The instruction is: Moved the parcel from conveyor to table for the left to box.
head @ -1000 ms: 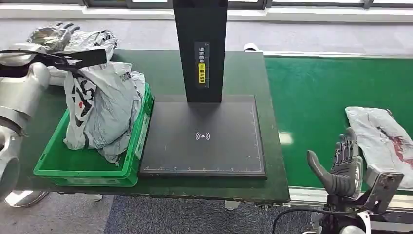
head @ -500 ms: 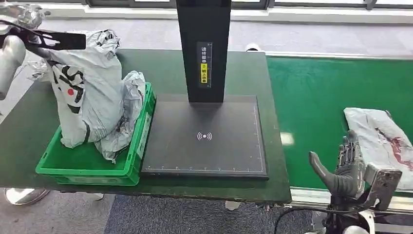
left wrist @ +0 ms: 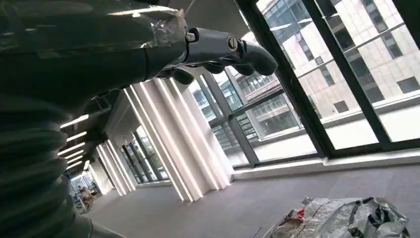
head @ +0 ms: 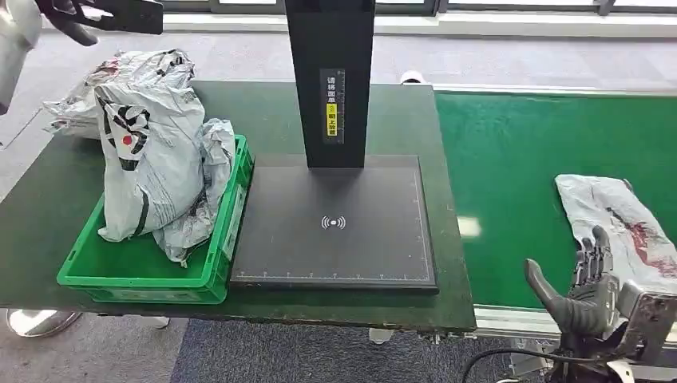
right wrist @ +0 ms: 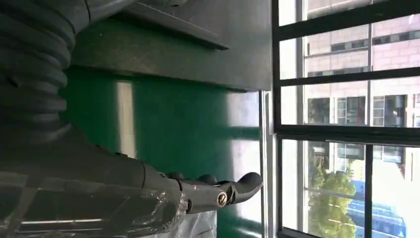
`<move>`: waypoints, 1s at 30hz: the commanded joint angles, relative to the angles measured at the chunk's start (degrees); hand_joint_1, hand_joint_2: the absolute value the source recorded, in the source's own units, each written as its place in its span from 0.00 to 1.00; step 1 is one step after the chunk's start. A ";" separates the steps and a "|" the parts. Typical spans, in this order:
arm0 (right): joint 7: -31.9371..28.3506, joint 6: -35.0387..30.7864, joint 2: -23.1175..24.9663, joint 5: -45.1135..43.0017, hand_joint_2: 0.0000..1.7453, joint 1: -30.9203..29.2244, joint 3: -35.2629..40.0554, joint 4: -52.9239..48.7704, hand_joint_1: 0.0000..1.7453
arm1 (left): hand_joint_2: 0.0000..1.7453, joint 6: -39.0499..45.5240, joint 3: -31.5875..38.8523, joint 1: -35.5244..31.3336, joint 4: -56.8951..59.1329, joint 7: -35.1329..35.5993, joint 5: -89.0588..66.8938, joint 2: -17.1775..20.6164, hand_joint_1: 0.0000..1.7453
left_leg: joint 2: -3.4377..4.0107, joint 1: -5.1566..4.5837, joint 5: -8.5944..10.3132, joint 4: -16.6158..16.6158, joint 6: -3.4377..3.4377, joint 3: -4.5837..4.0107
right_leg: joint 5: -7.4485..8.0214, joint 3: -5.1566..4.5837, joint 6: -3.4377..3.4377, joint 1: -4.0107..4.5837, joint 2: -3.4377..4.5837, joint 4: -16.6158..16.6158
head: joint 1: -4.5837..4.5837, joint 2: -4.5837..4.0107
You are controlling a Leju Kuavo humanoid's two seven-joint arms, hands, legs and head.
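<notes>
Since the earlier frames the left robot hand has been lifted up and away to the far left corner of the head view, and the grey bag it was holding has been left standing in the green crate, leaning on a second crumpled bag. In the left wrist view its fingers are seen lying loosely together in the air against the windows with nothing between them, so it is judged released. The right robot hand has been shifted slightly nearer the parcel and is held low at the near edge of the conveyor, thumb apart from the fingers, holding nothing.

The parcel, a flat grey bag with red marks, is seen lying on the belt at the right, just beyond the right fingertips. No contact can be confirmed. It has not yet been brought to the desk, where the black scanner pad lies beside the crate.

Several risks can be judged from here. Thin, slack film may be pinched without the contents, so the parcel could slide out when raised. If the belt runs, the parcel may be carried past the reach. The upright black post could be struck on a low sweep across.
</notes>
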 commanded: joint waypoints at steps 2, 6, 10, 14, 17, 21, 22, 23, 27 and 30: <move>-0.03 1.14 0.23 0.34 1.00 -1.19 -2.99 1.68 0.00 | 0.00 -9.02 -5.01 -8.83 4.67 -12.02 2.16 -0.14 0.00 | 0.15 0.07 -0.06 0.10 0.04 -0.08 | -0.02 -0.03 -0.02 0.10 -0.08 0.02 | 0.00 -0.02; -0.23 1.27 -2.08 -1.29 1.00 0.56 -2.61 2.25 0.00 | 0.00 -9.23 2.35 -8.40 3.95 -13.18 10.38 -0.58 0.00 | 0.12 0.08 -0.09 0.08 0.06 -0.03 | -0.05 0.06 -0.02 0.12 -0.15 -0.01 | 0.02 -0.02; -0.87 -1.69 -3.78 -1.57 1.00 0.65 0.57 2.99 0.00 | 0.00 -2.67 9.79 -1.65 -0.56 -10.67 20.01 -0.33 0.00 | 0.20 -0.03 -0.05 -0.16 0.08 0.25 | -0.03 0.28 -0.03 0.02 -0.13 -0.16 | 0.02 0.00; -2.09 -5.57 -4.94 0.09 1.00 0.64 4.65 3.89 0.00 | 0.00 2.97 12.94 8.97 -6.46 -8.89 27.53 -1.11 0.00 | 0.11 -0.12 0.06 -0.37 0.07 0.43 | 0.03 0.43 -0.02 -0.07 -0.17 -0.29 | 0.00 0.00; -2.13 -5.93 -5.28 -0.12 1.00 0.87 4.97 3.81 0.00 | 0.00 2.65 12.51 8.61 -6.89 -8.27 28.33 -0.92 0.00 | 0.09 -0.02 0.00 -0.17 0.05 0.27 | 0.01 0.31 -0.04 0.03 -0.17 -0.18 | 0.00 0.00; -2.25 -6.03 -5.76 -1.07 1.00 -0.10 6.08 5.27 0.00 | 1.00 2.85 15.49 13.99 -10.70 -8.40 35.99 -1.90 0.00 | 0.14 0.02 0.01 -0.12 0.06 0.15 | 0.01 0.20 -0.04 0.07 -0.22 -0.14 | 0.02 0.00; -2.28 -6.64 -5.77 -0.89 1.00 -1.29 6.69 6.38 0.00 | 1.00 3.95 18.29 19.43 -13.88 -9.10 41.33 -3.55 0.00 | 0.13 0.01 0.03 -0.17 0.04 0.24 | 0.01 0.29 -0.04 0.05 -0.18 -0.17 | 0.02 -0.02; -1.95 -7.10 -5.78 -1.36 1.00 -2.64 7.51 7.73 0.00 | 1.00 5.89 19.24 26.39 -18.13 -9.73 46.30 -5.69 0.00 | 0.11 -0.07 0.07 -0.30 0.04 0.40 | 0.03 0.41 -0.02 -0.03 -0.15 -0.24 | 0.02 0.00; -2.22 -10.77 -6.99 0.73 1.00 -3.05 10.80 9.28 0.00 | 1.00 19.65 15.15 46.97 -30.34 -15.57 53.71 -15.32 0.00 | -0.26 -0.25 0.15 -0.56 0.09 0.81 | -0.02 0.87 0.02 -0.18 -0.51 -0.45 | 0.00 -0.02; -1.91 -14.89 -8.83 3.91 1.00 -1.71 12.26 11.86 0.00 | 1.00 25.30 12.59 55.97 -35.88 -14.53 60.61 -21.91 0.00 | -0.50 -0.22 0.16 -0.61 0.17 0.88 | -0.06 1.14 0.13 -0.12 -0.78 -0.65 | 0.02 0.00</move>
